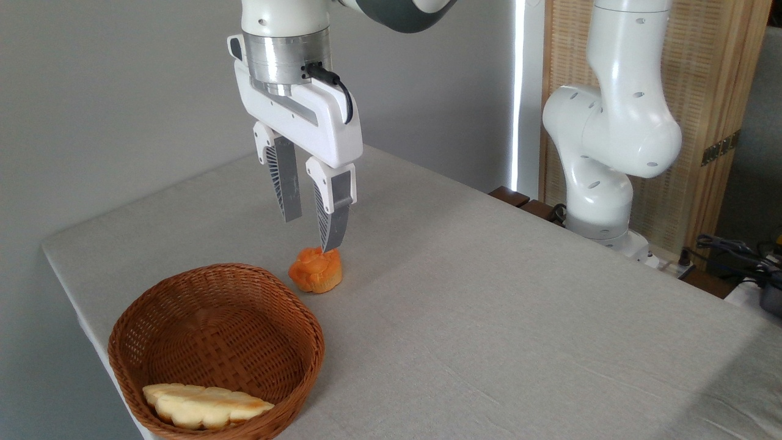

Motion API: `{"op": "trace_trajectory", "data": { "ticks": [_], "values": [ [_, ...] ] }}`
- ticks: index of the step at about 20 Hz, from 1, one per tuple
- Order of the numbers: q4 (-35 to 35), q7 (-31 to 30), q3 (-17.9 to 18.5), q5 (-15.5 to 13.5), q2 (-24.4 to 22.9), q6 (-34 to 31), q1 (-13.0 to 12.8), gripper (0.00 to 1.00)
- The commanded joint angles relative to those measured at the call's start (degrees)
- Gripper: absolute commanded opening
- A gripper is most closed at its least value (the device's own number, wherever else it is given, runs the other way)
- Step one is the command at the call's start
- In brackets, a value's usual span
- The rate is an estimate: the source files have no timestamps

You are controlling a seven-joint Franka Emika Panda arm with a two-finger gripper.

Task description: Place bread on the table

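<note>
the pale-yellow braided loaf of bread [204,406] lies inside the brown woven wicker basket [153,318], low and left of the claw [310,235] and well apart from it. the claw hangs empty, fingers parted, well above the small orange muffin [316,270]. it should travel over the basket, descend straight, close across the loaf's narrow width, then lift clear of the rim before setting it on the grey-beige cloth table [519,318].

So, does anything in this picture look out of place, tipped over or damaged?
Nothing is spilled or broken. One mismatch: the bread lies inside the basket, not on the table, while the open gripper hangs above the orange muffin instead.
</note>
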Motion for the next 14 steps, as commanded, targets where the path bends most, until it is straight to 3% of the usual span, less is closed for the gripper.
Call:
{"op": "trace_trajectory", "data": {
  "ticks": [1, 6, 10, 14],
  "values": [
    [1.5, 0.5, 0.4, -0.4, 0.7, -1.6, -0.4, 1.0],
    [2.1, 0.9, 0.4, 0.2, 1.8, 0.3, -0.4, 1.0],
    [1.7, 0.9, 0.7, 0.4, 3.1, 9.6, -0.3, 1.0],
    [1.6, 0.9, 0.9, 2.3, 5.4, 15.6, -0.2, 1.0]
  ]
}}
